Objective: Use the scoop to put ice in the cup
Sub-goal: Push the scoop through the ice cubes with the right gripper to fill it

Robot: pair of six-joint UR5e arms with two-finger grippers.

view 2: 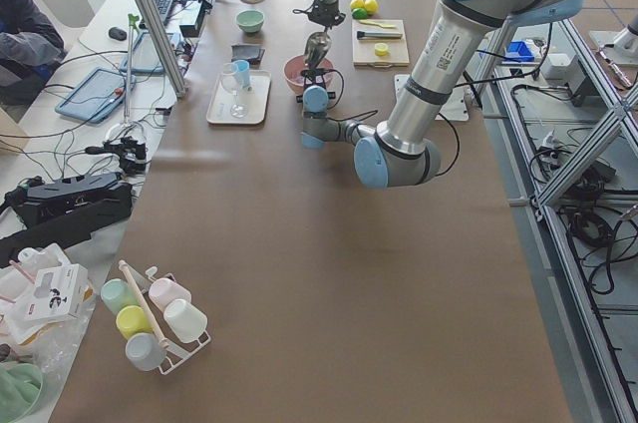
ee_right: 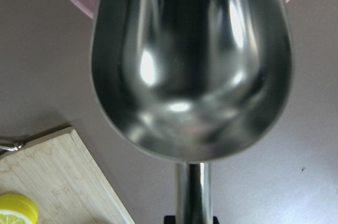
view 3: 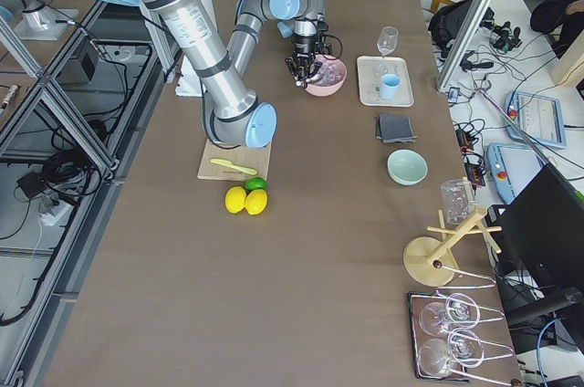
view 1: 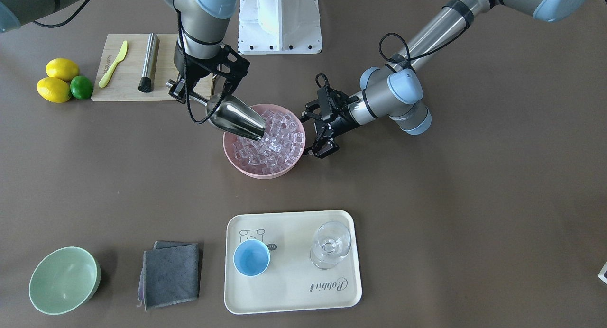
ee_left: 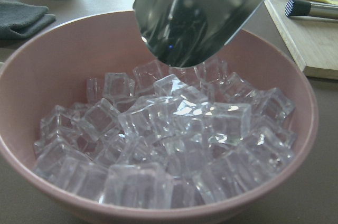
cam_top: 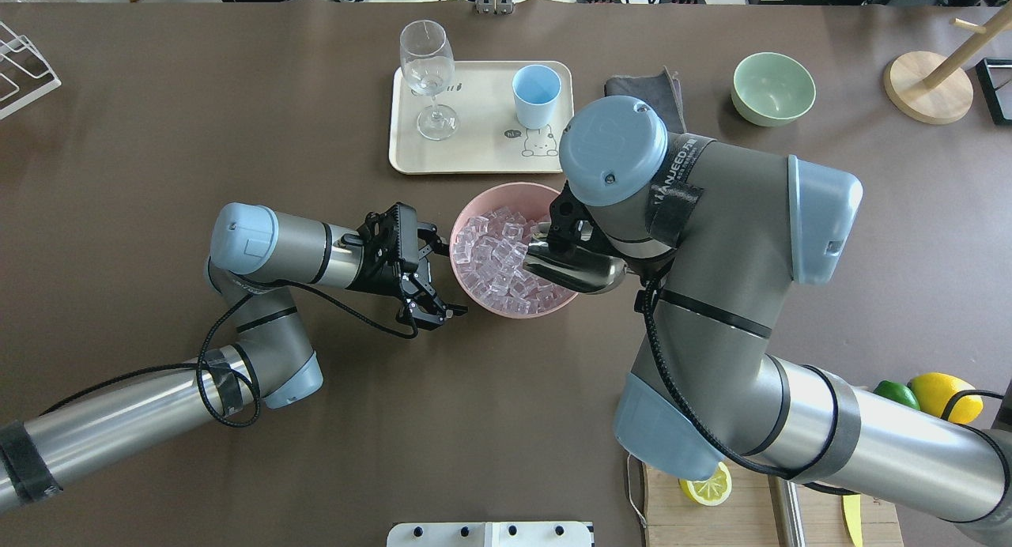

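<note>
My right gripper (view 1: pixel 188 92) is shut on the thin handle of the steel scoop (view 1: pixel 234 117). The scoop slants down into the pink bowl (view 1: pixel 265 175), its front lip at the pile of clear ice (view 1: pixel 280 138). Seen in the right wrist view, the scoop (ee_right: pixel 190 65) has nothing inside it. My left gripper (view 1: pixel 317 134) is open beside the bowl's other side, close to the rim, holding nothing. Its camera looks across the ice (ee_left: pixel 174 139) at the scoop (ee_left: pixel 200 12). The light-blue cup (view 1: pixel 251 257) stands upright on the cream tray (view 1: pixel 294 290), with nothing in it.
A clear stemmed glass (view 1: pixel 330 245) shares the tray with the cup. A folded grey cloth (view 1: pixel 170 273) and a pale green bowl (view 1: pixel 64 280) lie beside the tray. Near the right arm are a cutting board (view 1: pixel 128 77) with a steel rod, two lemons (view 1: pixel 59 79) and a lime.
</note>
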